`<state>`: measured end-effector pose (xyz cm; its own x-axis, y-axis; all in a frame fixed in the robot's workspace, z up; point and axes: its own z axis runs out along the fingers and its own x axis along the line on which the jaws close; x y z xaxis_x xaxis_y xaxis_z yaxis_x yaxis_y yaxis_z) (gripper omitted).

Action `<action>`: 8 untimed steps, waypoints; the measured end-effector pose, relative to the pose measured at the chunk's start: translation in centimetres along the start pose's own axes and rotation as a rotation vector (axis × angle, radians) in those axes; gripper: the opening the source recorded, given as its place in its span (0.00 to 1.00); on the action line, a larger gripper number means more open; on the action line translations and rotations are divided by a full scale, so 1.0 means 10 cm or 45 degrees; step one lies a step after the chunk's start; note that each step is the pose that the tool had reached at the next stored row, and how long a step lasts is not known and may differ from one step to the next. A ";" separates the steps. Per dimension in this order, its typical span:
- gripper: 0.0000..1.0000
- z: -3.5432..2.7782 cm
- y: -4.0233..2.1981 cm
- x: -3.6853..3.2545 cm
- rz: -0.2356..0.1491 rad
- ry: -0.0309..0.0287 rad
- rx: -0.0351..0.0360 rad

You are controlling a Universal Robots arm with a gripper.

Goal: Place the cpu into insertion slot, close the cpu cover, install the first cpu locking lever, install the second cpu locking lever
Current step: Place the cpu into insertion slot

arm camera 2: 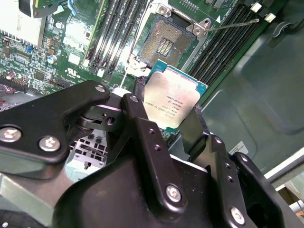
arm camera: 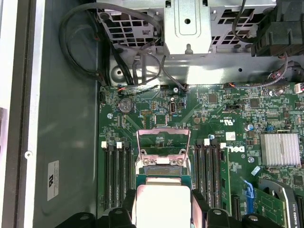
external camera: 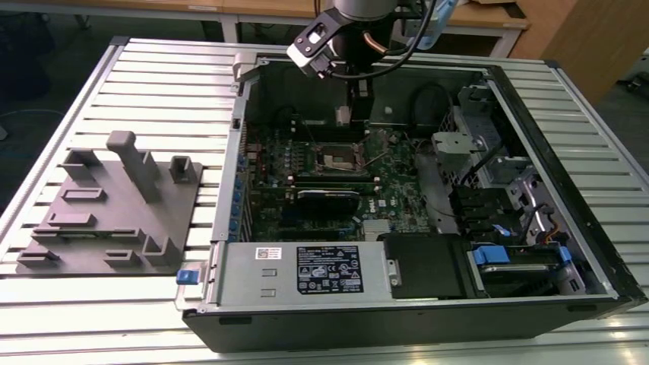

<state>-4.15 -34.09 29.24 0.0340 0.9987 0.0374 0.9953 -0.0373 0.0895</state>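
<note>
Our gripper (arm camera 2: 168,122) clamped the cpu (arm camera 2: 175,95) by opposite edges; the open slot (arm camera 2: 165,45) lay below us, just ahead.

Open room is left between the cpu (arm camera 2: 175,97), gripped by the gripper (arm camera 2: 168,111), and the uncovered insertion slot (arm camera 2: 166,45). The slot is flanked by low memory slots (arm camera 2: 114,33); its cpu cover (arm camera: 163,140) is raised at one edge, with a locking lever (arm camera 2: 232,23) angled out beside it.

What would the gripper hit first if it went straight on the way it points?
Probably the open insertion slot: the gripper points the held cpu toward it, though depth is unclear.
</note>
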 end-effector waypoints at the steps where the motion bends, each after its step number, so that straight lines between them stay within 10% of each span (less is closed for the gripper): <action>1: 0.54 0.000 0.000 0.000 0.000 0.0001 -0.0001; 8: 0.54 0.023 -0.008 -0.001 -0.001 0.0004 0.0001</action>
<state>-4.21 -34.09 29.00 0.0329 0.9988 0.0376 0.9953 -0.0361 0.0895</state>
